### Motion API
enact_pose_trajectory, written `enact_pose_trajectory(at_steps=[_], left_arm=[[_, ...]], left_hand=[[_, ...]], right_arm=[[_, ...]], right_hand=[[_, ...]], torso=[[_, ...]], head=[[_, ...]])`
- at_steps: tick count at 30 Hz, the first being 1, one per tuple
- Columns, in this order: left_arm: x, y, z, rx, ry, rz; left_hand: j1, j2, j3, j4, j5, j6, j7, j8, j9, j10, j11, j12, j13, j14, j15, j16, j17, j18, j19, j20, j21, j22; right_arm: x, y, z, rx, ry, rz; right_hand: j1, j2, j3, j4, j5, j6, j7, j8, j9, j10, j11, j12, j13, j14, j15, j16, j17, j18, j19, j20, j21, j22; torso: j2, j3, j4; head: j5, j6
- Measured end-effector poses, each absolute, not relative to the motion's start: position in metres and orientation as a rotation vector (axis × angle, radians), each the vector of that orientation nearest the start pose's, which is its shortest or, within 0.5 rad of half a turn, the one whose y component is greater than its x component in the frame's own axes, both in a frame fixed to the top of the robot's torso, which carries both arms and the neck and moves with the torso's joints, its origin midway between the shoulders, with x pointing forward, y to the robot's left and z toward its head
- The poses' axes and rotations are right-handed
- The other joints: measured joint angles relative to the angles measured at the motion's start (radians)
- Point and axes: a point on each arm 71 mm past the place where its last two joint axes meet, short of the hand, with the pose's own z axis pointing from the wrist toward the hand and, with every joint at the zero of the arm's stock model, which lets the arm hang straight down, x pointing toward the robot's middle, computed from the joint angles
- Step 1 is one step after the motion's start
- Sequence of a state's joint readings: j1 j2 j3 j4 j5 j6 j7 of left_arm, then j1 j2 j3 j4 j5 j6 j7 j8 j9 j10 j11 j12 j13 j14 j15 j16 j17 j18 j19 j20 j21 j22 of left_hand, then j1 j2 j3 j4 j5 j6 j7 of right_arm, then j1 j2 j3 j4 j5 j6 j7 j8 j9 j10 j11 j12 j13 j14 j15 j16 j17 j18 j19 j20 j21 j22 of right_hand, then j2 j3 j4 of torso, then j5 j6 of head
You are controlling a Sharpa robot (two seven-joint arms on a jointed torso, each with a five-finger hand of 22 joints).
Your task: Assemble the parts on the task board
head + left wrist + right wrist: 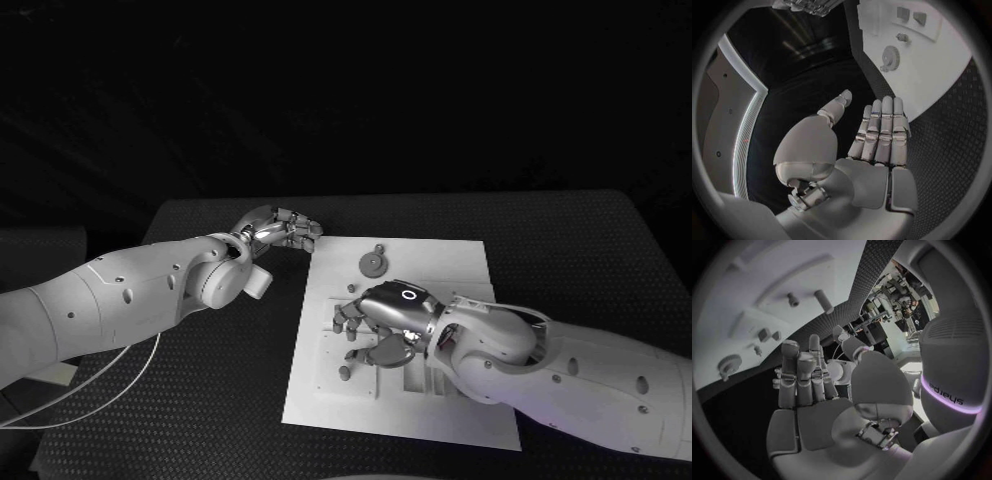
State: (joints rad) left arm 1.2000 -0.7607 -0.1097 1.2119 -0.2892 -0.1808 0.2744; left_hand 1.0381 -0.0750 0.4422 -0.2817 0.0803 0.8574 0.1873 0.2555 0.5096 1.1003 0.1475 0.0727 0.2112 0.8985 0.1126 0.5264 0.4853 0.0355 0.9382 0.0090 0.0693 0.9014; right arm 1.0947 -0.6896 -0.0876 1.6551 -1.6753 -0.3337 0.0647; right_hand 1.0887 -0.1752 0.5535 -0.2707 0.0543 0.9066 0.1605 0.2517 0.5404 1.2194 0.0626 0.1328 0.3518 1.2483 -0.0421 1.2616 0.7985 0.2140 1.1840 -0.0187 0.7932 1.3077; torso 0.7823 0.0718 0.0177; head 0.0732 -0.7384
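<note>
Task board (433, 262) w/ gear part (374, 262), right hand (378, 322) above, left hand (281, 226) beside, fingers straight, empty.

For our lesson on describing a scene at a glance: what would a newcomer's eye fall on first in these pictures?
First the flat white rectangular task board in the middle of the black textured table, with the right silver many-fingered hand hovering over its centre, holding nothing. Next the round grey gear-like disc lying near the board's far edge. The left silver hand sits just off the board's far left corner, fingers straight.
</note>
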Motion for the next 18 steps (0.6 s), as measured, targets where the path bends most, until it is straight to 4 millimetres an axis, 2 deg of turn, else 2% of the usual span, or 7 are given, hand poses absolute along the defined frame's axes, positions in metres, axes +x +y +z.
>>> enact_pose_trajectory(at_steps=[3, 9, 13, 14, 15, 17, 18], left_arm=[[0.529, 0.256, -0.225, -0.892, 1.65, -1.245], [0.53, 0.258, -0.226, -0.894, 1.648, -1.239], [0.531, 0.255, -0.226, -0.892, 1.651, -1.244], [0.531, 0.254, -0.226, -0.891, 1.651, -1.245], [0.531, 0.254, -0.226, -0.892, 1.651, -1.244], [0.532, 0.255, -0.226, -0.893, 1.65, -1.242], [0.532, 0.256, -0.226, -0.893, 1.649, -1.24]], left_hand=[[0.0, 0.0, -0.003, -0.003, 0.0, 0.0, 0.0, 0.0, 0.0, 0.0, 0.0, 0.0, 0.0, 0.0, 0.0, 0.0, 0.0, 0.0, 0.0, 0.0, 0.0, -0.001], [-0.005, 0.005, -0.006, 0.0, 0.0, 0.0, 0.0, 0.0, 0.0, 0.0, 0.0, 0.0, 0.0, 0.0, 0.0, 0.0, 0.003, 0.0, 0.0, 0.0, 0.0, -0.001], [-0.005, 0.005, -0.006, 0.0, 0.0, 0.0, 0.0, 0.0, -0.001, 0.0, 0.0, 0.0, -0.001, 0.0, 0.0, -0.002, 0.004, 0.0, 0.0, 0.0, 0.0, -0.002], [-0.005, 0.005, -0.006, 0.0, 0.0, 0.0, 0.0, 0.0, -0.001, 0.0, 0.0, 0.0, -0.001, 0.0, 0.0, -0.004, 0.005, 0.0, 0.0, 0.0, 0.0, -0.002], [-0.008, 0.008, -0.006, 0.0, 0.0, 0.0, 0.0, 0.0, -0.001, 0.0, 0.0, 0.0, -0.001, 0.0, 0.0, -0.004, 0.006, 0.0, 0.0, 0.0, 0.0, -0.002], [-0.009, 0.009, -0.006, 0.0, 0.0, 0.0, 0.0, 0.0, -0.001, 0.0, 0.0, 0.0, -0.001, 0.0, 0.0, -0.004, 0.006, 0.0, 0.0, 0.0, 0.0, -0.002], [-0.009, 0.009, -0.006, 0.0, 0.0, 0.0, 0.0, 0.0, -0.001, 0.0, 0.0, 0.0, -0.001, 0.0, 0.0, -0.004, 0.006, 0.0, 0.0, 0.0, 0.0, -0.002]], right_arm=[[0.414, -0.09, -0.205, -0.542, 1.554, 0.991], [0.444, -0.13, -0.176, -0.387, 1.604, 0.919], [0.46, -0.163, -0.168, -0.263, 1.702, 0.834], [0.462, -0.172, -0.169, -0.235, 1.742, 0.805], [0.463, -0.178, -0.169, -0.218, 1.774, 0.783], [0.465, -0.192, -0.171, -0.179, 1.847, 0.731], [0.467, -0.197, -0.172, -0.16, 1.875, 0.71]], right_hand=[[-0.003, 0.013, 0.004, 0.004, 0.0, 0.0, 0.0, 0.0, -0.001, 0.012, 0.007, 0.013, 0.006, 0.007, -0.007, 0.007, 0.0, 0.0, 0.006, -0.001, 0.0, 0.0], [-0.055, 0.037, -0.011, 0.045, 0.0, 0.061, -0.029, 0.03, 0.01, 0.138, -0.043, 0.103, 0.066, 0.028, -0.045, 0.007, -0.001, 0.0, 0.029, -0.01, 0.004, 0.0], [-0.083, 0.032, -0.032, 0.069, 0.0, 0.079, -0.07, 0.042, 0.022, 0.235, -0.082, 0.317, 0.268, 0.036, -0.079, 0.023, 0.005, 0.026, 0.038, -0.02, 0.004, 0.0], [-0.097, 0.037, -0.038, 0.082, 0.001, 0.089, -0.093, 0.053, 0.032, 0.214, -0.097, 0.44, 0.39, 0.056, -0.071, 0.066, 0.033, 0.026, 0.053, -0.03, 0.009, 0.0], [-0.114, 0.053, -0.038, 0.094, 0.0, 0.098, -0.087, 0.062, 0.041, 0.185, -0.094, 0.519, 0.471, 0.062, -0.084, 0.09, 0.05, 0.026, 0.067, -0.034, 0.017, 0.0], [-0.152, 0.07, -0.034, 0.118, 0.003, 0.086, -0.097, 0.068, 0.072, 0.031, -0.11, 0.759, 0.737, 0.035, -0.104, 0.142, 0.097, 0.027, 0.072, -0.047, 0.035, 0.0], [-0.159, 0.068, -0.033, 0.125, -0.001, 0.085, -0.097, 0.073, 0.08, 0.028, -0.113, 0.794, 0.775, 0.033, -0.106, 0.148, 0.104, 0.026, 0.07, -0.049, 0.04, 0.0]], torso=[[0.0, 0.0002, -0.0006], [-0.001, -0.0008, -0.0033], [-0.003, -0.0015, -0.0063], [-0.004, -0.0015, -0.0069], [-0.004, -0.002, -0.0077], [-0.005, -0.0024, -0.0086], [-0.006, -0.0023, -0.0091]], head=[[-0.005, 0.005], [-0.023, 0.021], [-0.035, 0.029], [-0.037, 0.03], [-0.04, 0.031], [-0.045, 0.033], [-0.047, 0.033]])
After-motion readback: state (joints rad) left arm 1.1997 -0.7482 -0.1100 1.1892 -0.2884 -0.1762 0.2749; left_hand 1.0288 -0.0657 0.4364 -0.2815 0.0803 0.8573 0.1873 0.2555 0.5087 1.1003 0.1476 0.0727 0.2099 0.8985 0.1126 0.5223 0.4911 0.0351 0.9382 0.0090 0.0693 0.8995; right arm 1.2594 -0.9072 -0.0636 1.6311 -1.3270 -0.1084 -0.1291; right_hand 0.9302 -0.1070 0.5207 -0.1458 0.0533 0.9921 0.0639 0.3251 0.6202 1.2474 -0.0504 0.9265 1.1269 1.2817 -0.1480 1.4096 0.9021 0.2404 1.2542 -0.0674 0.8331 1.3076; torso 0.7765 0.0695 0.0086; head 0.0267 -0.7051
